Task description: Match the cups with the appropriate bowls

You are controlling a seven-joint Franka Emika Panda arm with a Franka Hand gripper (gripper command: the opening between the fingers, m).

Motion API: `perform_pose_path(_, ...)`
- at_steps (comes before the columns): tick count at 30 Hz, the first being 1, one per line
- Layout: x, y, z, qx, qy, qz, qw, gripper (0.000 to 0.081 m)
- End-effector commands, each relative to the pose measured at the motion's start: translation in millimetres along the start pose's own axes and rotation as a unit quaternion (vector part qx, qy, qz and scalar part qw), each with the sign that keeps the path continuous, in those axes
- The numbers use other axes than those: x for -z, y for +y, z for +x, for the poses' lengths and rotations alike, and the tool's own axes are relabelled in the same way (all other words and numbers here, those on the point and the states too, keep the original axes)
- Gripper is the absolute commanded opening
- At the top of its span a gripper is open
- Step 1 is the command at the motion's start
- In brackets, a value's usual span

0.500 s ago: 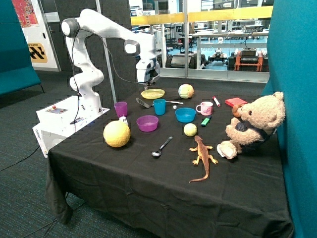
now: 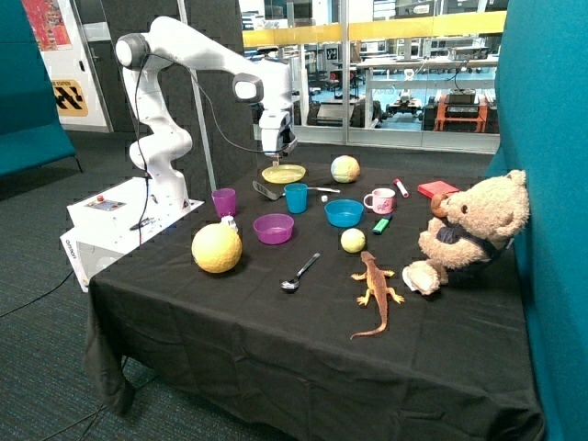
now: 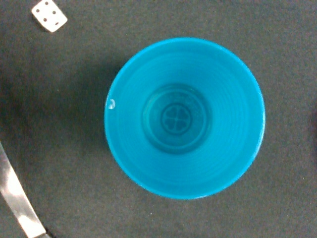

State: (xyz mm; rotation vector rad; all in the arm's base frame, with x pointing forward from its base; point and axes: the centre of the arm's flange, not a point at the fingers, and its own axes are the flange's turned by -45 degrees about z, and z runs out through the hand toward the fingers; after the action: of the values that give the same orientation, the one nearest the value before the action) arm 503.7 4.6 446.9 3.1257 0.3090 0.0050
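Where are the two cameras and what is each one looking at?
Outside view: it stands off the table's front corner, facing across the black table at the white arm, whose gripper hangs above the teal-blue cup near the yellow plate.
Wrist view: it sits on the arm's wrist, looking straight down into the teal-blue cup, with a white die nearby; none of the robot's body shows.
Shared: both show the teal-blue cup, empty and upright on the black cloth.
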Motion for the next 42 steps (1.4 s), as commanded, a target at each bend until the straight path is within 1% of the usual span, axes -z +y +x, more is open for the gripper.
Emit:
perform_pose_path(1, -1.1, -1, 3, 0.034, -0.0015, 0.00053, 0.9994, 0.0229)
perform_pose_path(9, -13.9, 3, 2, 0.028, -0.0015, 0.00052, 0.9996, 0.0229)
perform_pose_path(12, -21.6, 6, 3, 0.025, -0.0015, 0.00051, 0.9997, 0.0226)
perform_pose_path(15, -30.6, 8, 10, 0.027, -0.0015, 0.00052, 0.9996, 0.0225)
perform_pose_path(17, -32.2, 8, 12, 0.028, -0.0015, 0.00052, 0.9996, 0.0224)
perform_pose_path(21, -32.1, 6, 26, 0.037, -0.0015, 0.00053, 0.9993, 0.0231)
perform_pose_path(26, -29.4, 3, 33, 0.044, -0.0015, 0.00054, 0.999, 0.0242)
perform_pose_path(31, -30.4, 0, 39, 0.054, -0.0015, 0.00056, 0.9985, 0.029)
perform_pose_path(34, -30.2, 0, 43, 0.063, -0.0015, 0.00057, 0.998, 0.0358)
perform_pose_path(37, -30.8, 1, 44, 0.065, -0.0015, 0.00057, 0.9979, 0.0393)
perform_pose_path(41, -34.8, 6, 40, 0.068, -0.0015, 0.00058, 0.9977, 0.0468)
perform_pose_path(42, -35.8, 7, 39, 0.069, -0.0015, 0.00058, 0.9976, 0.0476)
